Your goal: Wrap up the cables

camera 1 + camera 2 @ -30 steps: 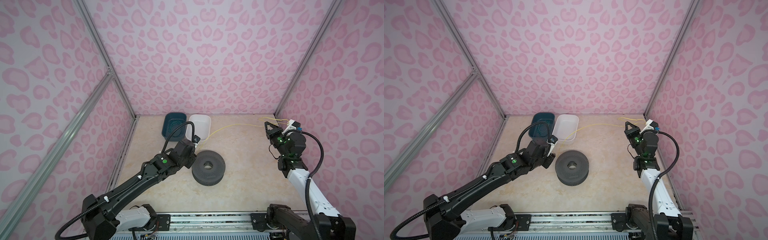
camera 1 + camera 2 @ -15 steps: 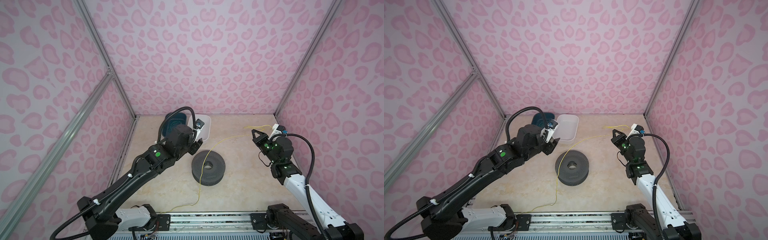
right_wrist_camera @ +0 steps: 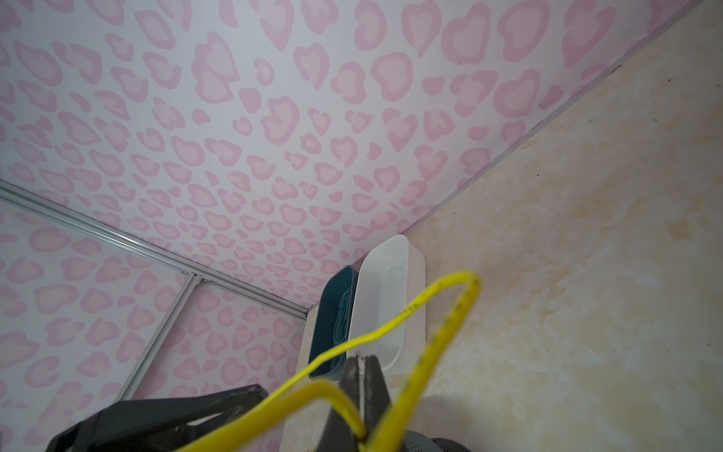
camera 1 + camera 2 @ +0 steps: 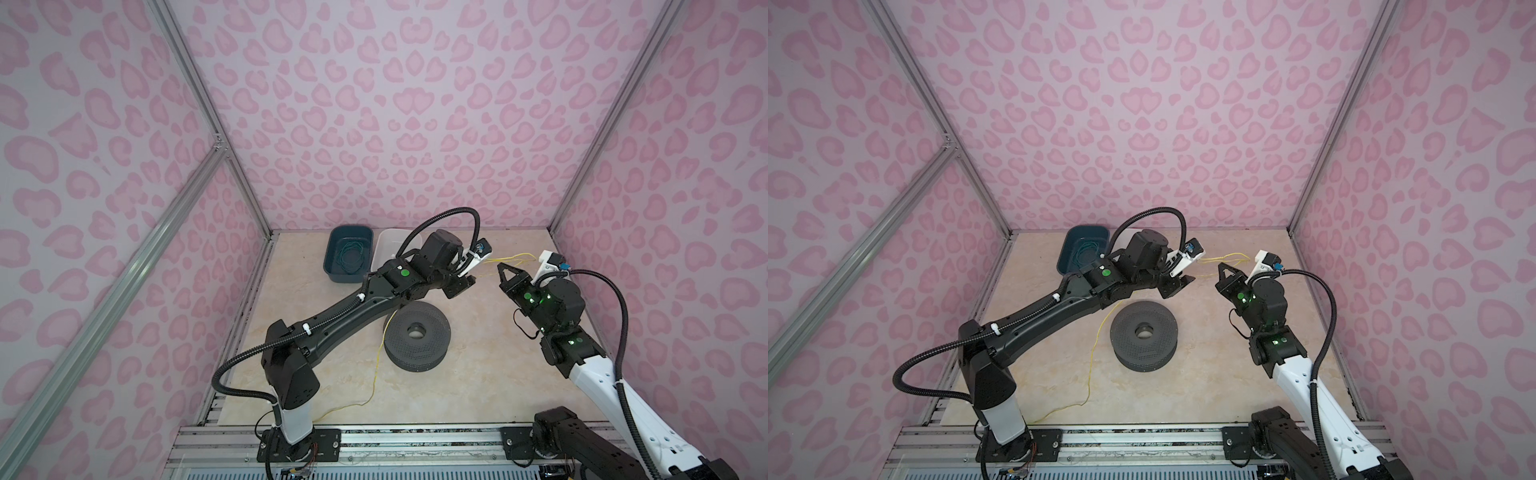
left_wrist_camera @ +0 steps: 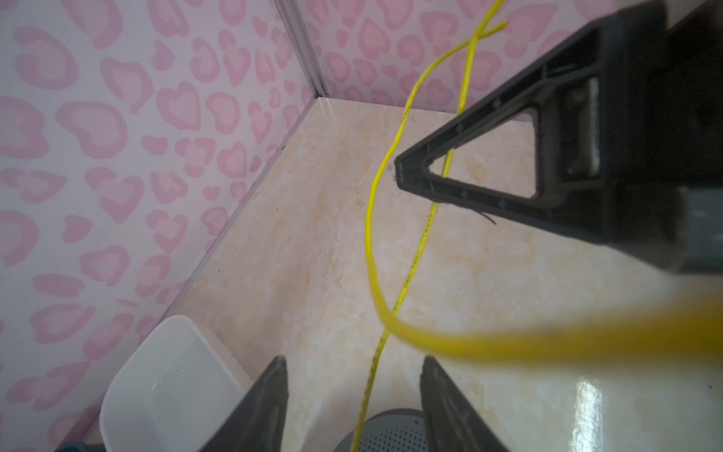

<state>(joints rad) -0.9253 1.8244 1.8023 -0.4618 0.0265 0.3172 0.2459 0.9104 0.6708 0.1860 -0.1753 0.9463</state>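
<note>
- Left wrist view: the left hand [image 5: 354,362] stood with its fingers apart. The yellow wire [image 5: 367,387] ran through the gap and, as far as could be seen, touched neither finger. A second, blurred strand crossed close to the lens.
- In the same view the right hand [image 5: 399,172] faced it tip-on from just beyond. The wire climbed past that tip toward the top edge of the picture.
- Right wrist view: the right hand's fingers [image 3: 375,387] were together, clamped on the yellow wire, with loose loops arching out above the pinch.
- Both top views: the two hands hung over the rear of the tabletop [image 4: 478,374], behind the perforated grey spool [image 4: 417,334]. Their tips pointed at each other, near but apart.
- From the hands the wire [image 4: 375,370] dropped past the spool's left rim and trailed to the tabletop's front edge. Its long axis therefore lay back to front, on the left arm's side.
- Judgement: the left hand was the nearer to the slack. The next move probably turned on that hand closing on the strand already between its fingers, while the right hand's pinch served as the anchor.
- Risk, as judged: so thin a strand could slip out of the gap before the fingers met.
</note>
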